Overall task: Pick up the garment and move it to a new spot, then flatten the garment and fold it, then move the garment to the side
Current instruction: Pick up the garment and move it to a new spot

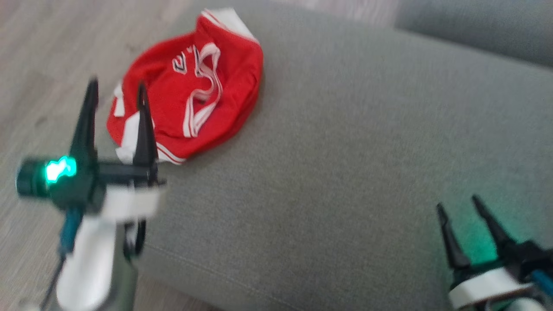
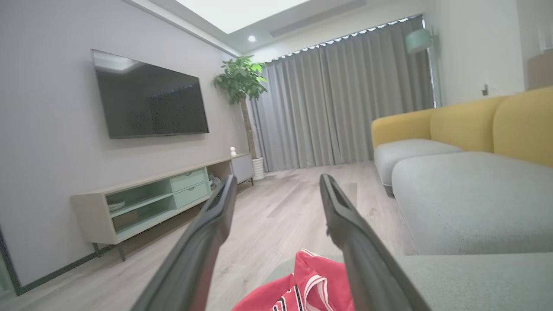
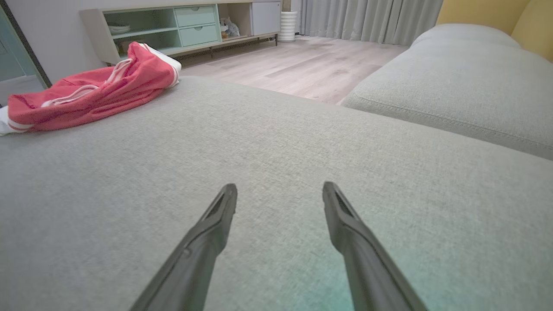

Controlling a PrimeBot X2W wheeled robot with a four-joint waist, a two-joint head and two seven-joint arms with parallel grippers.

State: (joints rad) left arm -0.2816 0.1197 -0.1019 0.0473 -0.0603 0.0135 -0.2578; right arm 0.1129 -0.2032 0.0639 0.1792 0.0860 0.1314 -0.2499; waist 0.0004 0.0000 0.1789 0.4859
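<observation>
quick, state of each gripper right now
Left gripper: open, empty, by the red garment.
Right gripper: open, empty, over the grey cushion.

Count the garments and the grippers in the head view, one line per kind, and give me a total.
Garments: 1, the red garment on the grey cushion
Grippers: 2, the left gripper and the right gripper, both open
Total: 3

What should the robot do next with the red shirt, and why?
Probably lower the left gripper onto the red shirt at its near edge and close. The shirt lies bunched, not flat, at the corner of the grey cushion. The left gripper is open and close by it, while the right gripper, also open, sits far off over bare cushion.
</observation>
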